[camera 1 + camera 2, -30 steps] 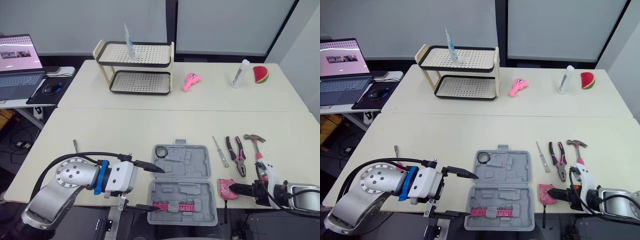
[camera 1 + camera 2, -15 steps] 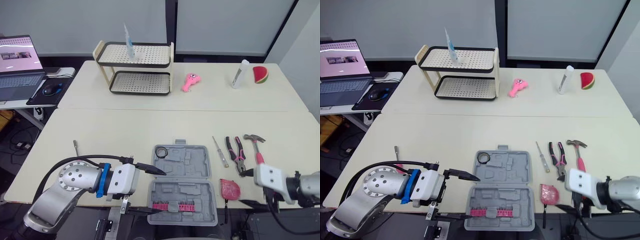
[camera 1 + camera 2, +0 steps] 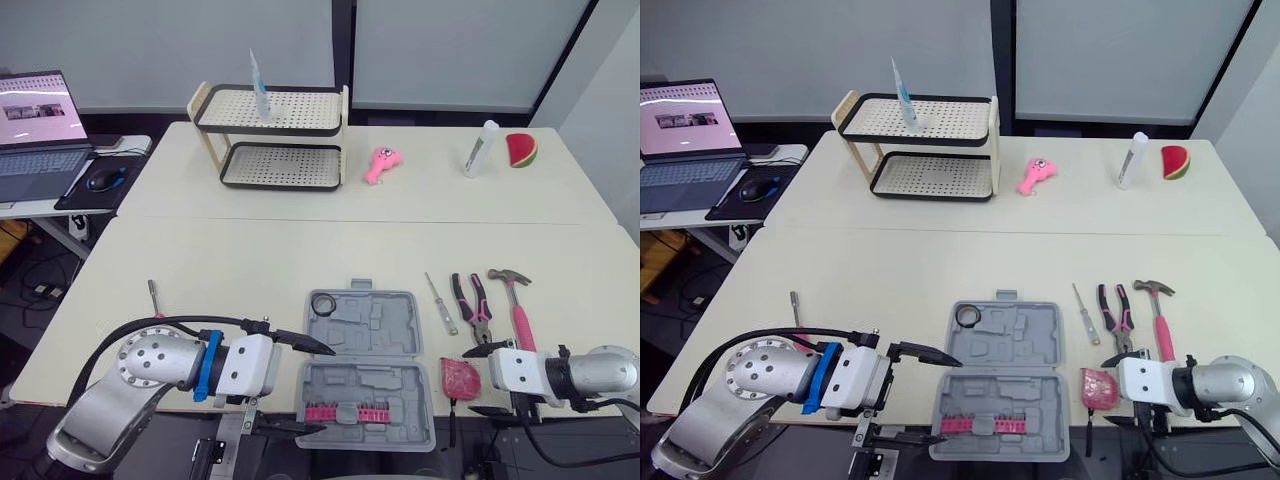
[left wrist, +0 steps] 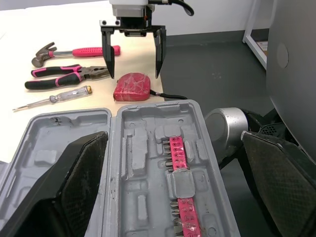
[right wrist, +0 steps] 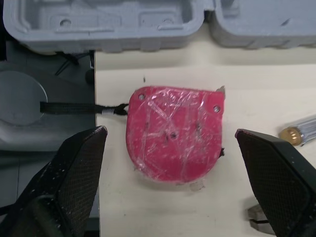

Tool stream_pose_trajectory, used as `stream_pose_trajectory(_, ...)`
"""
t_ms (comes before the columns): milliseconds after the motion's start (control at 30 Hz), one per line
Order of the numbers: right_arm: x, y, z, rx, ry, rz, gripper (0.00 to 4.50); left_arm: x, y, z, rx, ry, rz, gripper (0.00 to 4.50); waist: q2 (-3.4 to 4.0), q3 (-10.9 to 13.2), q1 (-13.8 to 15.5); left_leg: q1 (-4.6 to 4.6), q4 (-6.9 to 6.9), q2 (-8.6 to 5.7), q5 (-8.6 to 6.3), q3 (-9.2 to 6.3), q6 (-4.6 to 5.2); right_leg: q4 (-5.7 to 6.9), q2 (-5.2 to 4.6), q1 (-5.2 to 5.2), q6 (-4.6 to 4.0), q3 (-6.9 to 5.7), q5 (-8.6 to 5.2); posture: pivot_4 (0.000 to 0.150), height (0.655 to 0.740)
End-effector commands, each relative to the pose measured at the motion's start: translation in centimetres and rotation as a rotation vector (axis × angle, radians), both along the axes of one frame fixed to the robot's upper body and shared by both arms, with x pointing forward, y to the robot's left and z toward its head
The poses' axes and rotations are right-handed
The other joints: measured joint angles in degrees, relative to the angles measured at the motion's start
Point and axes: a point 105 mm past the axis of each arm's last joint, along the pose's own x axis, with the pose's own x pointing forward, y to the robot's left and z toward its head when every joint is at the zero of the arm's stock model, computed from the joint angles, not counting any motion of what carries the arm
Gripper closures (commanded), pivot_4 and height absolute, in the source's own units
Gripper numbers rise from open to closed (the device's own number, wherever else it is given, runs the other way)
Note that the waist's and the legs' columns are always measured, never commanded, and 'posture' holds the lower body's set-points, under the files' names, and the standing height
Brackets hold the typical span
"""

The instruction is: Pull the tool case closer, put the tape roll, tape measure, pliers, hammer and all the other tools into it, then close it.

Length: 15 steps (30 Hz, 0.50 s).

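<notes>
The grey tool case (image 3: 385,330) lies open at the table's front edge, its near half over the edge. A black tape roll (image 3: 321,304) sits in its far left corner, and a pink bit strip (image 4: 181,197) in its near half. My left gripper (image 3: 305,386) is open, its fingers astride the case's left side. The red tape measure (image 5: 173,133) lies just right of the case, and my right gripper (image 3: 480,380) is open right beside it, pointing at it. Beyond it lie a screwdriver (image 3: 439,303), pink-handled pliers (image 3: 472,310) and a hammer (image 3: 515,305).
A pink-handled screwdriver lies at the table's left. At the back stand a two-shelf rack (image 3: 270,135), a pink toy (image 3: 380,162), a white bottle (image 3: 481,147) and a watermelon slice (image 3: 521,148). A laptop (image 3: 35,120) sits on a side table.
My right gripper turned beside the tape measure and now faces it with fingers spread. The left gripper edged slightly along the case's side.
</notes>
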Motion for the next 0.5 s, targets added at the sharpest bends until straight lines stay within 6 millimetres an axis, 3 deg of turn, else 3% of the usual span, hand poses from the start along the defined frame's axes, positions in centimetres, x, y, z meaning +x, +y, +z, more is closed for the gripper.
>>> stream_pose_trajectory(33, 0.29, 0.11, -0.11, -0.006, -0.016, 0.022, 0.05, -0.49, -0.40, 0.25, -0.014, -0.024, -0.027, 0.00, 0.01, 0.00, -0.04, 0.00, 0.00, 0.00, 0.00, 0.00, 0.00, 0.00, 0.00, 0.00, 0.00, 0.00, 0.00, 0.150, 0.7290)
stream_pose_trajectory(500, 1.00, 0.17, -1.06, -0.018, -0.039, 0.024, 0.05, -0.26, -0.69, -0.15, -0.017, -0.026, -0.026, 0.00, 0.01, 0.00, 0.01, 0.01, 0.00, 0.00, 0.00, 0.00, 0.00, 0.01, 0.00, 0.01, 0.00, -0.01, 0.00, 0.150, 0.7290)
